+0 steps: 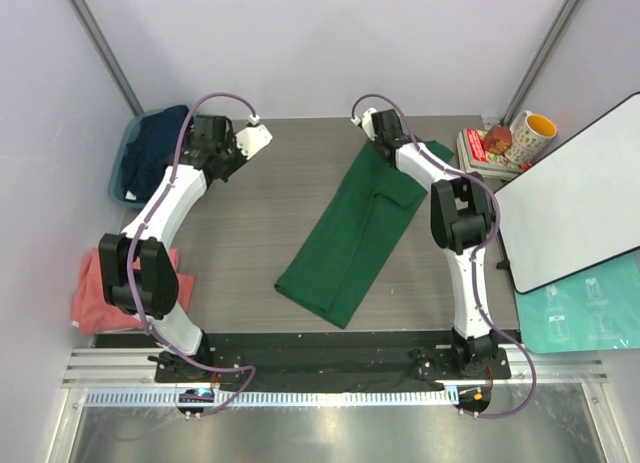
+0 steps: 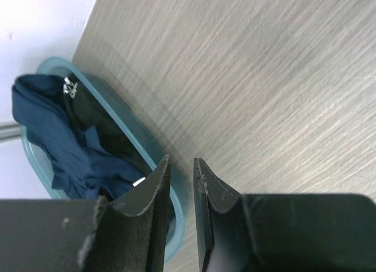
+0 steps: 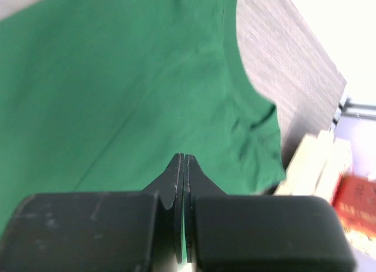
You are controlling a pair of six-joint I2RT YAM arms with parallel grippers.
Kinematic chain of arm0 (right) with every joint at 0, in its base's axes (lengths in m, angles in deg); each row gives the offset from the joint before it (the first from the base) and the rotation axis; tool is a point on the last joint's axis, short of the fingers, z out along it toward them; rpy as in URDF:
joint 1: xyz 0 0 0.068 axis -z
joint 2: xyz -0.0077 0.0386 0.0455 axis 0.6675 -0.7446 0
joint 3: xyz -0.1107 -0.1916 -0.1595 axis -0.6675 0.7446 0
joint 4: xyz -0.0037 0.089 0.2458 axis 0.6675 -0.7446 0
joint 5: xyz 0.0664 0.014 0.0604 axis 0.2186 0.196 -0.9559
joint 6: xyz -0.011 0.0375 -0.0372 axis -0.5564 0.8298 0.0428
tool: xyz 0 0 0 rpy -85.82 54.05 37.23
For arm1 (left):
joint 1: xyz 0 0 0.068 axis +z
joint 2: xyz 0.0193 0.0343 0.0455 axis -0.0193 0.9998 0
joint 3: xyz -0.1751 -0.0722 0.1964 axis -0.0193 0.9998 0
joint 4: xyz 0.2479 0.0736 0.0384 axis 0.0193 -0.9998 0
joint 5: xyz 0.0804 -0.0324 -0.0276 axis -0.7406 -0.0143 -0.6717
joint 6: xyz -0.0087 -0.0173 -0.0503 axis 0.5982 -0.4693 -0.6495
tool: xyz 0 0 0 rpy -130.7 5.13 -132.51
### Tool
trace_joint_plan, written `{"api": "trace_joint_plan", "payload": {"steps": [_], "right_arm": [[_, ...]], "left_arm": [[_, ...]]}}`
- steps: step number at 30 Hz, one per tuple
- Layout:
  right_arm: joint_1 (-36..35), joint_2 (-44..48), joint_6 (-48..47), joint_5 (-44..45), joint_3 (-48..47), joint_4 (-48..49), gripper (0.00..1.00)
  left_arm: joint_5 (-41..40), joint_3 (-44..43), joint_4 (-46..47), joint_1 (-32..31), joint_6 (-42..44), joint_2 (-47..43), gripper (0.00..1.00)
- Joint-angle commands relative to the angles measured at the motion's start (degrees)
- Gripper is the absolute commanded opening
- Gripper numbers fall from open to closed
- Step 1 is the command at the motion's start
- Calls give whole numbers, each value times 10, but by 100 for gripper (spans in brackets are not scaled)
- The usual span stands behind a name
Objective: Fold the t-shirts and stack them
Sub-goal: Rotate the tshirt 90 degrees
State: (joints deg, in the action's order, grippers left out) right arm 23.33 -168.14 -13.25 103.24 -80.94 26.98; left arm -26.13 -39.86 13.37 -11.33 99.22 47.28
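Note:
A dark green t-shirt (image 1: 355, 233) lies folded lengthwise in a long strip, diagonal across the table's middle. My right gripper (image 1: 378, 133) hovers over its far end. In the right wrist view the gripper (image 3: 185, 157) is shut, with the green cloth (image 3: 106, 78) lying below it and nothing seen between the pads. My left gripper (image 1: 240, 148) is at the back left beside the teal tub, its jaws (image 2: 182, 163) a narrow gap apart and empty. A navy t-shirt (image 1: 160, 143) sits crumpled in the tub (image 2: 53, 137). A salmon-pink t-shirt (image 1: 100, 293) lies bunched at the table's left edge.
The teal tub (image 1: 122, 173) stands at the back left corner; its rim (image 2: 126, 128) is just left of my left fingers. Books (image 1: 482, 148) and a mug (image 1: 532, 135) sit at the back right. A whiteboard (image 1: 575, 208) and a teal sheet (image 1: 580, 318) lie to the right.

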Motion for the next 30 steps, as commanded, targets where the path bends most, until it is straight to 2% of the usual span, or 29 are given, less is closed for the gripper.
{"api": "trace_joint_plan", "payload": {"steps": [1,7,15,26,30], "right_arm": [[-8,-72,-14,8,-103,24,1],[-13,-142,-13,-12,-172,22,1],[-26,-189,-31,-39,-186,22,1],[-66,-208,-94,-183,-180,25,1],[-88,-217,-113,-209,-195,30,1]], "left_arm": [[-21,11,14,2,3,-37,22],[-44,15,8,2,7,-32,22],[-52,6,3,2,1,-15,22],[-50,15,6,6,-14,-3,21],[-47,21,6,6,-22,-2,21]]}}
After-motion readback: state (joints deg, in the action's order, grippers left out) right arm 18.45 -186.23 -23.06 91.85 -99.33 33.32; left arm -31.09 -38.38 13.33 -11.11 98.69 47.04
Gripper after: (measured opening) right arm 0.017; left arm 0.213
